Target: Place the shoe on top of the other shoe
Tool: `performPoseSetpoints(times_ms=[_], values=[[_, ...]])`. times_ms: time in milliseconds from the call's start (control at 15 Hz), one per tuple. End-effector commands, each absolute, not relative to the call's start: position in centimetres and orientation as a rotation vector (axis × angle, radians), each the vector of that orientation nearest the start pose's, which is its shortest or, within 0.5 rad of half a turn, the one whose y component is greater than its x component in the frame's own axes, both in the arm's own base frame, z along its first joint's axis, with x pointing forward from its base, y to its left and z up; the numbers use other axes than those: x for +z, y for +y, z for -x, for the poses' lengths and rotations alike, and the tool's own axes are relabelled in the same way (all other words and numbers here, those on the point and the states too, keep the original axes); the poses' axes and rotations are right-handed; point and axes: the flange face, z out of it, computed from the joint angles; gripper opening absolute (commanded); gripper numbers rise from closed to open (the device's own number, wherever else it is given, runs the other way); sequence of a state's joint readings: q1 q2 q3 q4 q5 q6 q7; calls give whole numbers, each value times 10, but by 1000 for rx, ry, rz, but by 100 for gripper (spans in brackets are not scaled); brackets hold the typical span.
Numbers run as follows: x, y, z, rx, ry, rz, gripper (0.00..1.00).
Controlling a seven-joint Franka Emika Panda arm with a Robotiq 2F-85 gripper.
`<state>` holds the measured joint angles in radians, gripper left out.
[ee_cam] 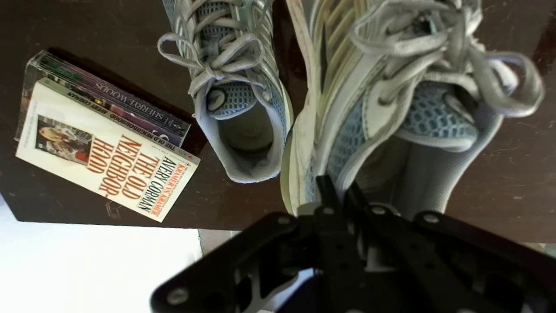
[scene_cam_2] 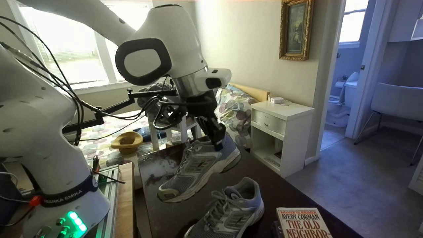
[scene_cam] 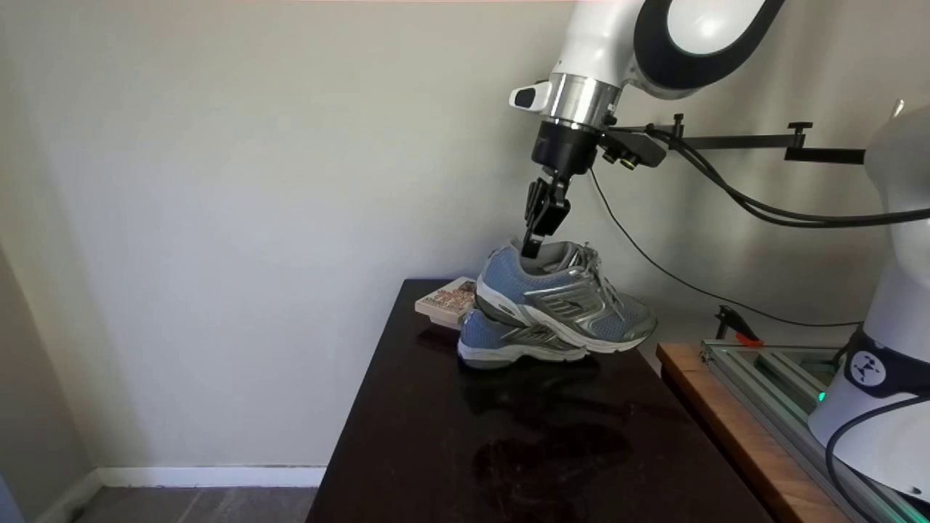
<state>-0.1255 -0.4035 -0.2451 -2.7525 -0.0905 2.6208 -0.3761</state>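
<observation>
Clamping one raised shoe point(scene_cam_2: 198, 168), one end effector point(ee_cam: 338, 184) hangs near one lower shoe point(scene_cam_2: 238, 216) and two books point(ee_cam: 126, 152).

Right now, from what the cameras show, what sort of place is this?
Most likely a bedroom in someone's home. In an exterior view there is a bed with a dotted cover, a white nightstand and, further off, a toilet.

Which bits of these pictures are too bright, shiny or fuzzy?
In an exterior view, the window is washed out almost white; in an exterior view, the dark tabletop carries murky reflections; in the wrist view, the gripper looks blurred toward the bottom edge, while the top book has a crisp title.
</observation>
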Motion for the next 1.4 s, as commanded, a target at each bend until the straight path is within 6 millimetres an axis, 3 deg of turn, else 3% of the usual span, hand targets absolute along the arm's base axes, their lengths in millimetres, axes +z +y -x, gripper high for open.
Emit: performPoseSetpoints(times_ms=[0,800,1333], values=[[362,-137,-372,-414,-133,3169,2],[361,-202,-344,-486,-188,3090,2],[359,-216,-351,-580,-281,3006,2]])
